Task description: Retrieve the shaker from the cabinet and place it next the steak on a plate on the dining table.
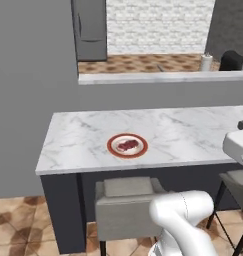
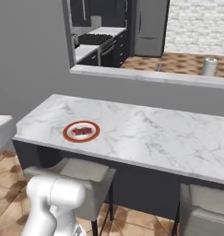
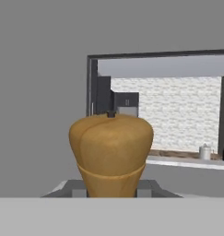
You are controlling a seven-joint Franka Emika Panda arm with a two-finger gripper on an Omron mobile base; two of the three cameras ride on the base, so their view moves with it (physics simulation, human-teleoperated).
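- Marble, white with grey veins, forms the dining table (image 1: 83, 135) before you; two grey padded stools (image 1: 127, 207) stand pushed in under its near edge, one directly in front of the arm.
- Behind the table you have a grey half-wall with a pale ledge (image 1: 158, 77); a white cylindrical container (image 2: 209, 66) stands behind it, well apart from the plate.
- Beyond the opening in that wall you can see a tall grey fridge-like unit (image 2: 150, 27), dark kitchen units and a white brick wall.
- You will find the plate (image 1: 127, 145), white with a red-orange rim, near the table's front edge, with the steak (image 1: 127, 145) lying flat at its centre. Nothing else stands close to it.
- Gripper (image 3: 111, 189): its fingers are largely hidden behind the shaker (image 3: 111, 154) and cut off low in the hand view, but the shaker sits clamped between them at its waist.
- Shaker: tan-brown wood, bulbous top with a small dark knob, narrowing below a thin groove. It is held upright and close to the hand camera, facing the wall opening; its base is out of sight.
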